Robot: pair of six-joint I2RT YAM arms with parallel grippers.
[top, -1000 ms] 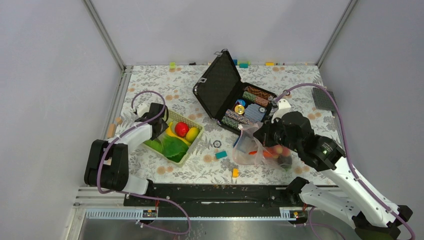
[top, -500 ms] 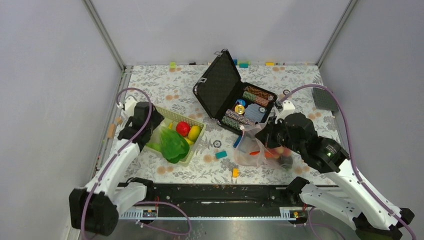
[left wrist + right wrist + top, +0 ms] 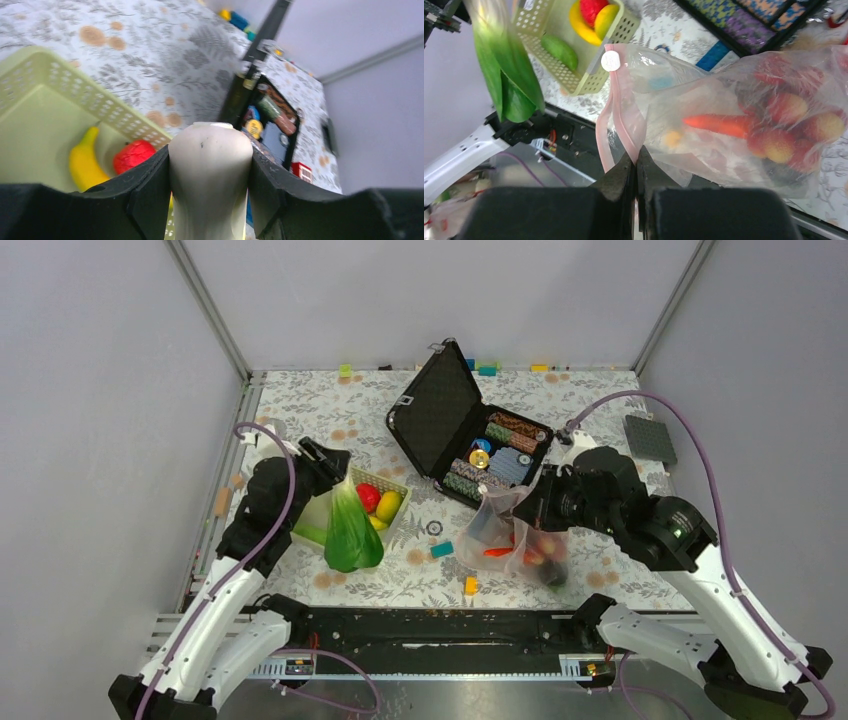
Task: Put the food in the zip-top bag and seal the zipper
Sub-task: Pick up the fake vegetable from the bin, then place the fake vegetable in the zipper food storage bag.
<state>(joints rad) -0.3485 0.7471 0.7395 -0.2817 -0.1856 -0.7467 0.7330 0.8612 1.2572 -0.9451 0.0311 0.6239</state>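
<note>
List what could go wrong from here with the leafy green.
1. The right gripper pinches the zip-top bag at one spot on its zipper, so the mouth looks narrow; the leafy green may not fit in.
2. The left gripper grips only the pale stem; the long leaf could swing or slip.
3. The carrot may spill if the bag tilts.

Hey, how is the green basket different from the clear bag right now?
The basket is stiff, slatted, light green; the bag is clear and floppy. The basket rests on the table; the bag is pinched at its pink strip by the right fingers. The basket holds a banana and a red fruit; the bag a carrot and round red-yellow fruits. Both hold toy food.
</note>
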